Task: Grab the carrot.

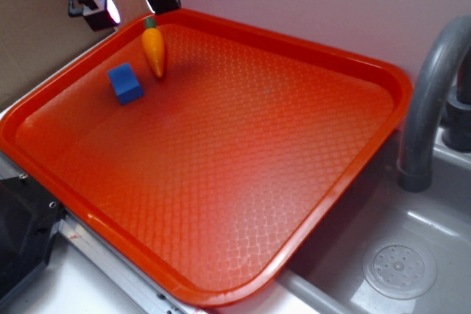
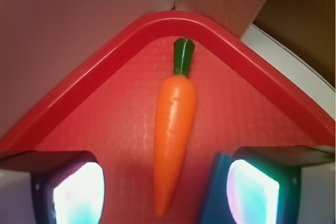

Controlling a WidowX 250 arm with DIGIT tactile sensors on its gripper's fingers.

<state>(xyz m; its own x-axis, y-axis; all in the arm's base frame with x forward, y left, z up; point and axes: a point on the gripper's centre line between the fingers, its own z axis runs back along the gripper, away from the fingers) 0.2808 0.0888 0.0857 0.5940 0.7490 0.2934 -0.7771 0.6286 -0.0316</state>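
The orange carrot [image 1: 154, 49] with a dark green stem cap lies on the red tray [image 1: 243, 167] near its far left corner, stem toward the corner. In the wrist view the carrot [image 2: 175, 129] runs lengthwise between my fingers, its tip near the bottom edge. My gripper [image 1: 132, 1] hangs above the tray's far left corner, above and behind the carrot, open and empty. In the wrist view the gripper [image 2: 165, 192] has its fingertips [image 2: 79, 192] spread wide on either side of the carrot's tip.
A blue cube block [image 1: 125, 83] sits on the tray just left of the carrot; its edge shows by the right finger [image 2: 212, 192]. A grey faucet [image 1: 430, 101] and sink with drain [image 1: 399, 270] are at the right. A wall stands behind the tray.
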